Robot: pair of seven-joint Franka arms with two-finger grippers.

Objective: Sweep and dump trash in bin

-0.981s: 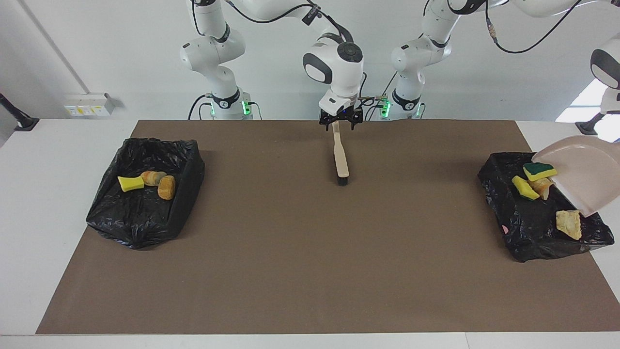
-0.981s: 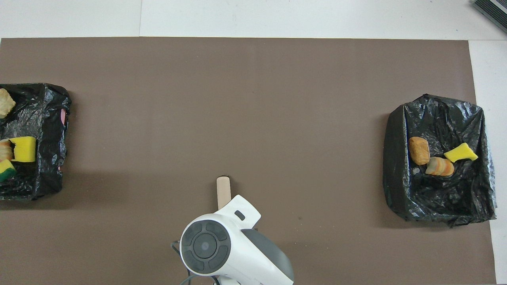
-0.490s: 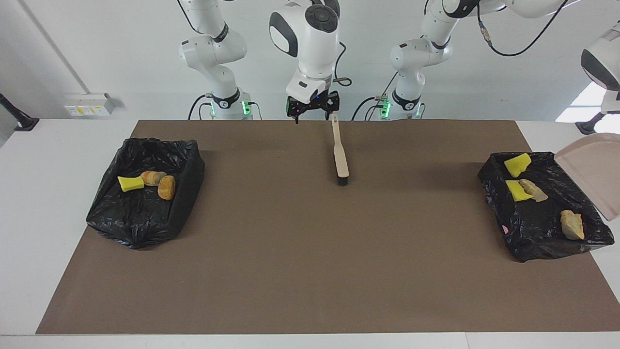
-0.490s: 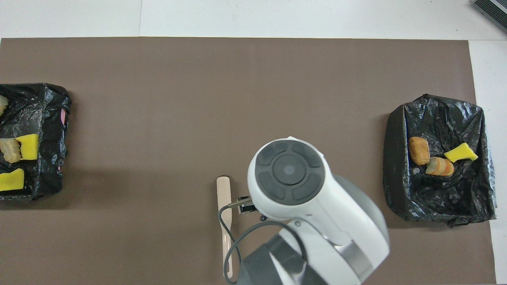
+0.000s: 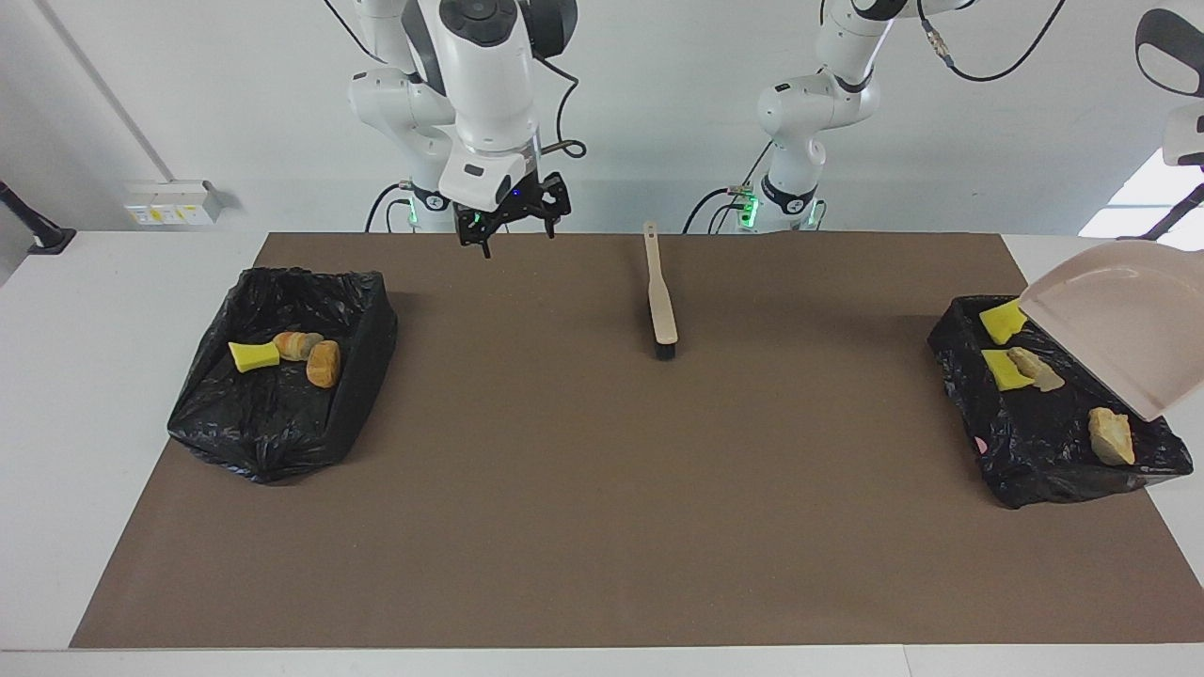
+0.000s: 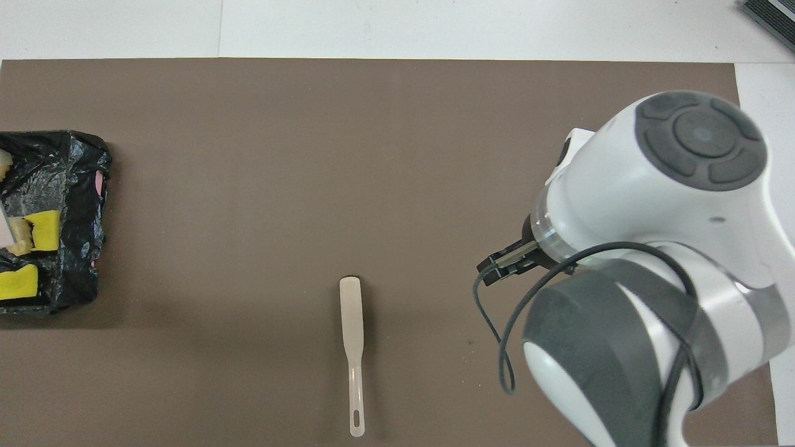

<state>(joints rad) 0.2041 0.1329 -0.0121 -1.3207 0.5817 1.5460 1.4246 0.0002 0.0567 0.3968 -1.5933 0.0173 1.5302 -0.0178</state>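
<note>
Here the beige plastic dustpan [image 5: 1124,329] hangs tilted over the black-bagged bin [image 5: 1053,442] at the left arm's end of the brown mat [image 5: 602,527]. The left gripper is out of sight past the picture's edge, clamped narrow, presumably on the pan's handle. Four bits of trash [image 5: 1011,369], yellow sponge wedges and pale bread chunks, lie inside that bin. Three more pieces [image 5: 287,348] sit in the other black-lined bin [image 5: 273,414]. The right gripper [image 5: 508,226] hovers empty, fingers spread wide, high over the mat, between the brush and the other bin. The long wooden brush [image 5: 661,301] lies flat mid-mat.
</note>
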